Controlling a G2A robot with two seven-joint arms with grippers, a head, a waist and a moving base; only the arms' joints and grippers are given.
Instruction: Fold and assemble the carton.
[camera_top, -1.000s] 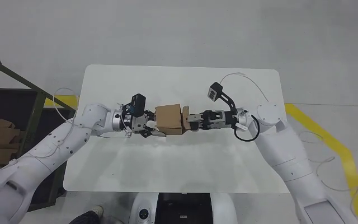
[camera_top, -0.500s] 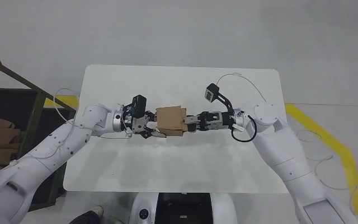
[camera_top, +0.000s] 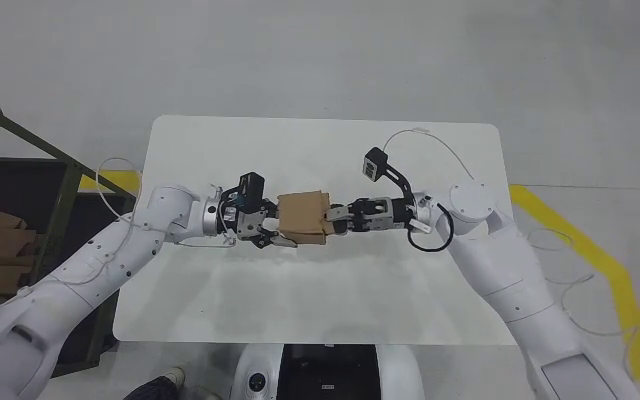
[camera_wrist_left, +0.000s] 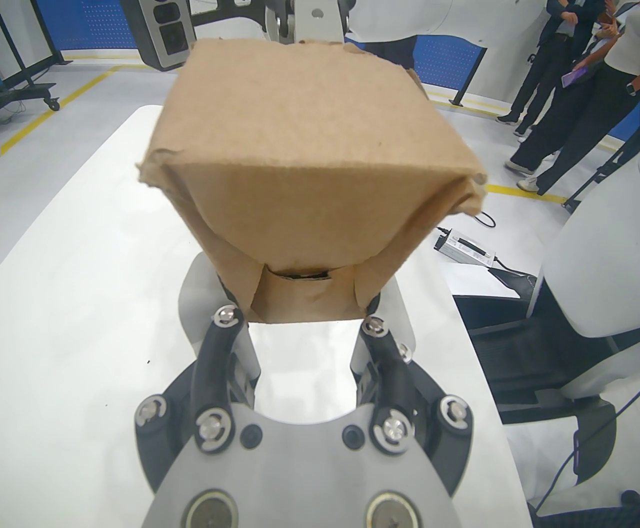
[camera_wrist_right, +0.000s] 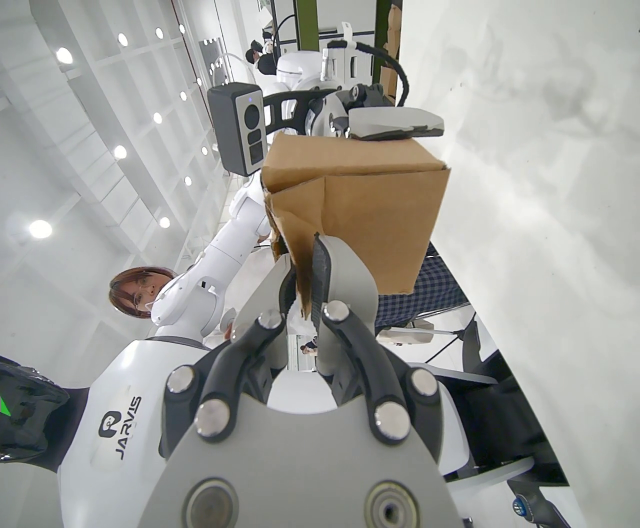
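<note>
A brown carton (camera_top: 303, 213) hangs between my two arms over the middle of the white table (camera_top: 300, 300). My left gripper (camera_top: 272, 228) holds its left end; in the left wrist view the fingers (camera_wrist_left: 202, 300) flank the carton (camera_wrist_left: 310, 150) at its narrow folded end. My right gripper (camera_top: 335, 222) is at the carton's right end. In the right wrist view it (camera_wrist_right: 302, 272) is shut on the edge of a loose side flap of the carton (camera_wrist_right: 370, 215). One left-gripper finger (camera_wrist_right: 395, 124) lies against the carton's left end.
The table's front half (camera_top: 300, 290) and back strip (camera_top: 320, 150) lie bare around the arms. A dark green rack with cardboard (camera_top: 20, 240) stands off the table's left edge. Yellow tape (camera_top: 545, 215) marks the floor to the right.
My right gripper has pushed left against the carton's right end, and the flap that stuck out there now lies closer to the box. The left arm has barely shifted.
</note>
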